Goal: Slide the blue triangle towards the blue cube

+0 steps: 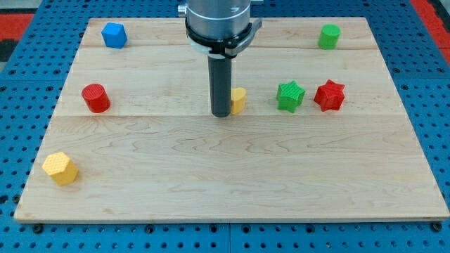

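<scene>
The blue triangle does not show anywhere on the board; it may sit hidden behind my rod, but I cannot tell. Going from the view's left: a yellow hexagonal block (60,168) near the bottom corner, a red cylinder (95,98) above it, and the blue cube (113,34) at the top left. My tip (221,114) rests mid-board, touching or just beside a yellow block (239,100) on its right. Then come a green star (290,95), a red star (330,95) and a green cylinder (328,36). I carry no pincer, only a bare rod holding nothing. I judge such a small plastic block light, stiff and slippery: push on a flat side. No containers here.
</scene>
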